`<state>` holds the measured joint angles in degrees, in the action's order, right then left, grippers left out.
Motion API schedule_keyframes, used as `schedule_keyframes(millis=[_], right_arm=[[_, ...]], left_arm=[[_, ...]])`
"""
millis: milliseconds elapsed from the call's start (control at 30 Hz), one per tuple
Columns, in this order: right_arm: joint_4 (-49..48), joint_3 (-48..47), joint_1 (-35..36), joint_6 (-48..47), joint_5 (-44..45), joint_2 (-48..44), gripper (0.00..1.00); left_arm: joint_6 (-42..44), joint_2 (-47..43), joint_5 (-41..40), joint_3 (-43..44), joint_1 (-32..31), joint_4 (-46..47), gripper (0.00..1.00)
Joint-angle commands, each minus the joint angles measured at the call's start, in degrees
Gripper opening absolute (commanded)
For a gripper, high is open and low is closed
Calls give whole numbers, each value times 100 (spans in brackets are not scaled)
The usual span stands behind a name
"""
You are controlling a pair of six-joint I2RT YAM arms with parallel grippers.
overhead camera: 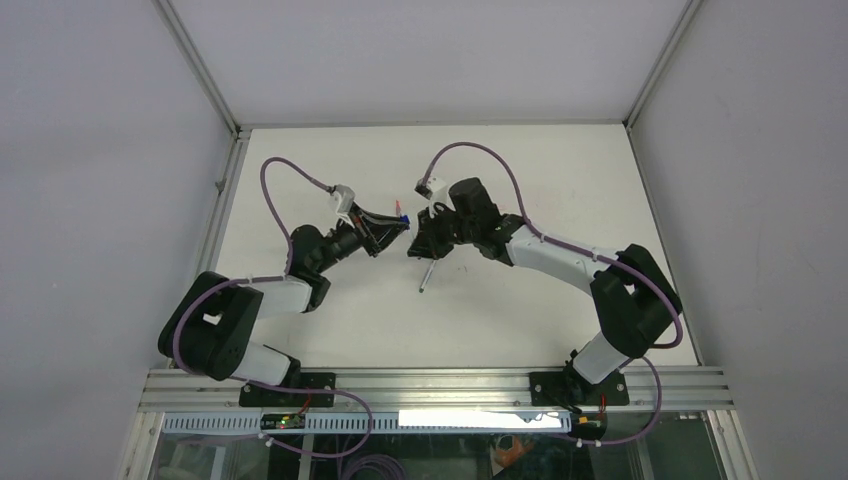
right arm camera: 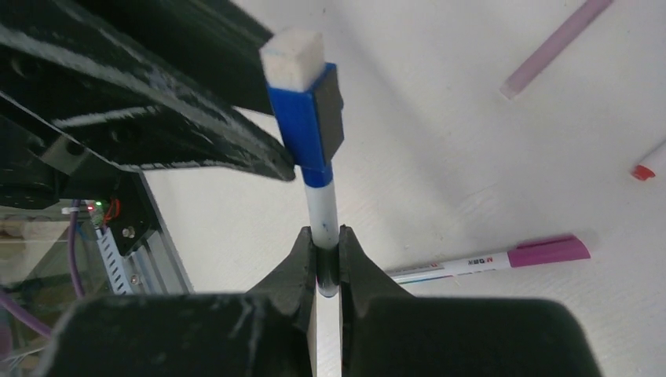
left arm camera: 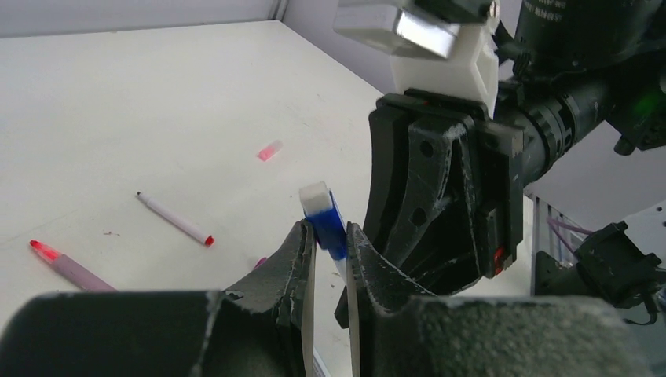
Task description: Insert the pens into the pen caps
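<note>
Scuffed matte-black left jaws sit clamped on the blue cap (left arm camera: 328,228), a short squared tube with a white block end, held above the desk (left arm camera: 118,94). Just behind the blue cap lies a pinkish pen (left arm camera: 71,267), and to its right lie a red-tipped white pen (left arm camera: 173,218) and a small pink cap (left arm camera: 269,150). From the blue cap's open end runs a slim white barrel (right arm camera: 322,208), pinched tight by the right jaws. Right of it lies a magenta-capped pen (right arm camera: 487,259).
</note>
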<state>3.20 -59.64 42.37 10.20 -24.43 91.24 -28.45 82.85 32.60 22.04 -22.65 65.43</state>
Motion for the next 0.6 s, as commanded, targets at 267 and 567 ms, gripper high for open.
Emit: schedule_keyframes(millis=[267,567], right_arm=[[-3836,-680,-870,1041,-586,-611,0],[-3676,-562,-880,957,-527,-736,0]], left_arm=[[1038,-548,1583,-521,-1045,-2201,0],[1154,-997,1098,-597,-1048,-2421,0]])
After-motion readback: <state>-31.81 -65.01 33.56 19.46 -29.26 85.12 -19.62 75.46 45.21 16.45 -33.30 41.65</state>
